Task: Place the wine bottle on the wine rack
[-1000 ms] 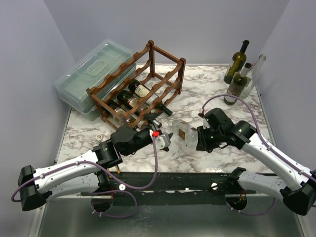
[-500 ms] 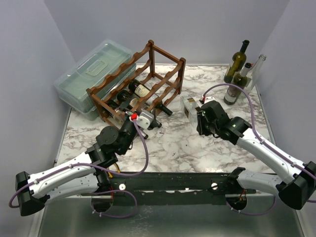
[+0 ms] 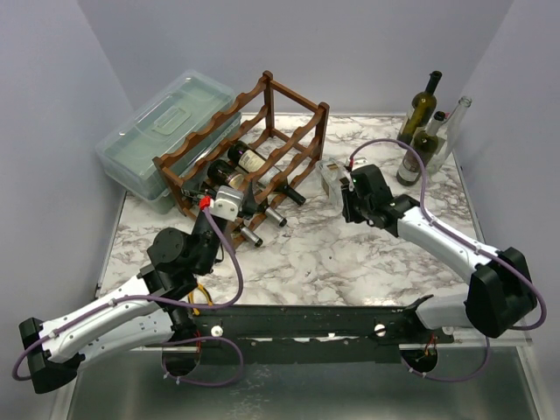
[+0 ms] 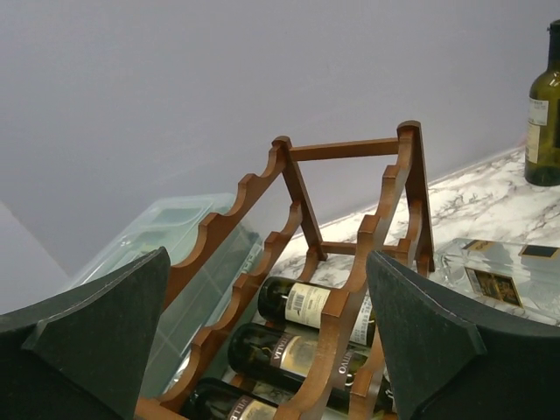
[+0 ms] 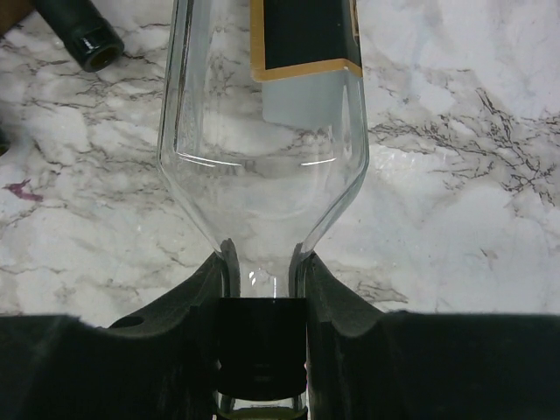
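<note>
The right claw (image 5: 262,267) is shown clamped on the clear bottle (image 5: 262,166) by its wrist view; the left claw (image 4: 267,262) is spread wide before the rack (image 4: 391,179) at the table's eleven o'clock.

On the table (image 3: 350,254), the box (image 3: 153,131) sits left of the wine rack (image 3: 268,101), the wine bottle (image 5: 262,201) right. 3 bottles (image 3: 418,114) stand far right.

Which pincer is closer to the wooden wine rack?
Left. The left pincer sits open at the wine rack's near end. The right pincer is off to its right, gripping the clear bottle.
</note>
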Robot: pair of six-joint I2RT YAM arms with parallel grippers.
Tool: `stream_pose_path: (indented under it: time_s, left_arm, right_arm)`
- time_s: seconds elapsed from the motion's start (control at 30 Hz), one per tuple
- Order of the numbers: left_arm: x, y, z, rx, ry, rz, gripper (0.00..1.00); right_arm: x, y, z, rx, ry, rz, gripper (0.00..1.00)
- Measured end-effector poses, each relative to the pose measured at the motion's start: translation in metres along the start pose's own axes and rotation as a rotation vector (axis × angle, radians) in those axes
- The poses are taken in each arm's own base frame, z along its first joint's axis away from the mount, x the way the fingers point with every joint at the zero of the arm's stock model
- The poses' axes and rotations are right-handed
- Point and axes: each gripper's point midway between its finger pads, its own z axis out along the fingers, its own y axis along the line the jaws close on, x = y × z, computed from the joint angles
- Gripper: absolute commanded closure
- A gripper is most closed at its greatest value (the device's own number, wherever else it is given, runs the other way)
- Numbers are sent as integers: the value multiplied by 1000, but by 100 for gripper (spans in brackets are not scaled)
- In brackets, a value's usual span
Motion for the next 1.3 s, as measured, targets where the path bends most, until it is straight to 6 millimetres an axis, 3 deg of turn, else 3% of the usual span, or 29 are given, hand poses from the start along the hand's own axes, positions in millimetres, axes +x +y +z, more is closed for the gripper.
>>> stream_pose_path:
  time_s: [0.33, 0.6, 1.3]
  left_arm:
    - [-1, 8, -1, -31, 0, -12, 6]
    - [-1, 9, -1, -33, 1, -18, 6]
    - [6, 3, 3, -28, 21, -4, 6]
  right_arm:
    - [-5, 0, 26, -47, 5, -27, 99]
    - [-9, 10, 23, -113, 6, -42, 99]
    - [-17, 14, 15, -151, -20, -52, 100]
